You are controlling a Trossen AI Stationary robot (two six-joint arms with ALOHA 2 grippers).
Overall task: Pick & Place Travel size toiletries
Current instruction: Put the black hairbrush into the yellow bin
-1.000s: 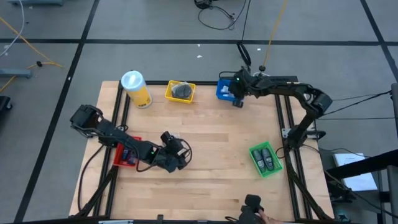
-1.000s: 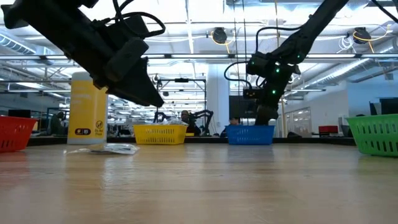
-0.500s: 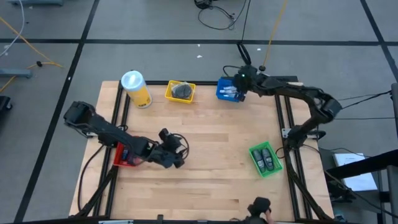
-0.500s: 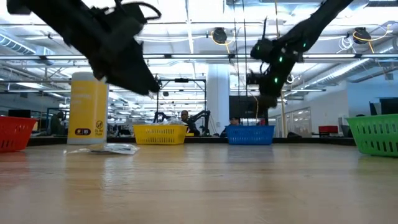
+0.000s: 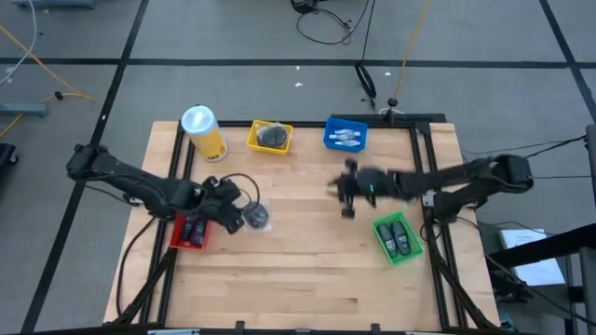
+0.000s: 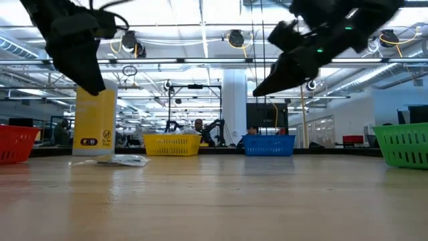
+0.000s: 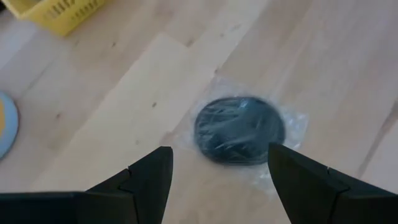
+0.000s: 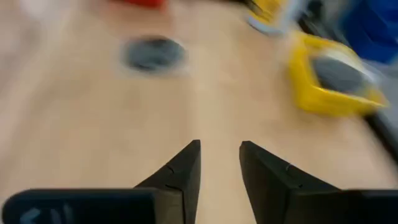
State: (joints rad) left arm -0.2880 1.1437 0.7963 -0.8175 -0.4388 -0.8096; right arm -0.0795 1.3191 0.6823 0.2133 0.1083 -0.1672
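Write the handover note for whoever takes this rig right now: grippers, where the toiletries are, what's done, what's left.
Left gripper: open, empty, just above the wrapped grey disc lying loose on the table beside the red bin.
Right gripper: open, empty, in the air over mid-table, between the blue bin and the green bin.
Done: white-blue tubes in the blue bin, grey discs in the yellow bin, dark bottles in the green bin, more items in the red bin.
Left: the loose disc, probably for the yellow bin.
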